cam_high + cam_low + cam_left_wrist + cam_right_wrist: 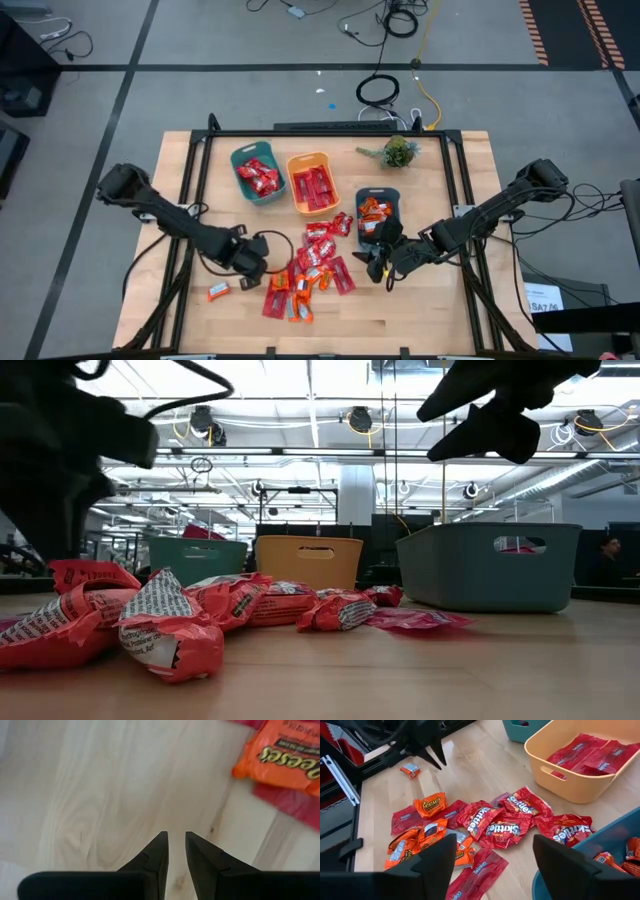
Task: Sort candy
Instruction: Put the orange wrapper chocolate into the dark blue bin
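The candy lies in a loose pile (310,265) of red and orange packets on the wooden table, also seen in the right wrist view (470,827) and the low view (170,620). One small orange candy (218,291) lies apart at the near left. My left gripper (255,265) hovers over bare wood at the pile's left edge. It is empty, with its fingers (176,837) a narrow gap apart and an orange packet (285,755) just beyond them. My right gripper (380,262) is wide open and empty (495,865), above the pile's right end.
A teal bin (257,175) and an orange bin (312,183) hold red candies, and a dark blue-grey bin (377,215) holds orange ones. All three stand behind the pile. A small green plant (398,152) stands at the far edge. Bare wood lies along the near edge.
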`<action>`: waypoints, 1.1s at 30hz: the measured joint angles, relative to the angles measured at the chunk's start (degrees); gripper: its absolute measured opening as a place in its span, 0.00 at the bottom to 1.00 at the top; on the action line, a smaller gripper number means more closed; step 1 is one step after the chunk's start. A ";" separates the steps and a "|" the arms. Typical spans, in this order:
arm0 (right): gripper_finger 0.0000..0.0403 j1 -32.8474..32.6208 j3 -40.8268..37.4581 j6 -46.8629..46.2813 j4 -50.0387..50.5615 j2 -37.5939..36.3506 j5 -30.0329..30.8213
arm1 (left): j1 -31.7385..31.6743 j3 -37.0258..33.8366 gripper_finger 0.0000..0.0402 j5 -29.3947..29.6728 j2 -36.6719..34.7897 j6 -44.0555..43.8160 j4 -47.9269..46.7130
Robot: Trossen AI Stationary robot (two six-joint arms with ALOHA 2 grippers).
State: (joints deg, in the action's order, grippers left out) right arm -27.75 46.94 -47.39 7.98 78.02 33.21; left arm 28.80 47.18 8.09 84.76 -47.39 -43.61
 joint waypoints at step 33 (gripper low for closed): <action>0.67 0.00 0.00 0.10 0.03 0.01 -0.33 | 6.49 -6.47 0.19 -3.35 -10.72 -4.90 0.67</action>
State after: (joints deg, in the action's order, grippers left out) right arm -27.75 46.94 -47.29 8.01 78.03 32.88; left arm 35.29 40.71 4.74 74.04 -52.29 -42.93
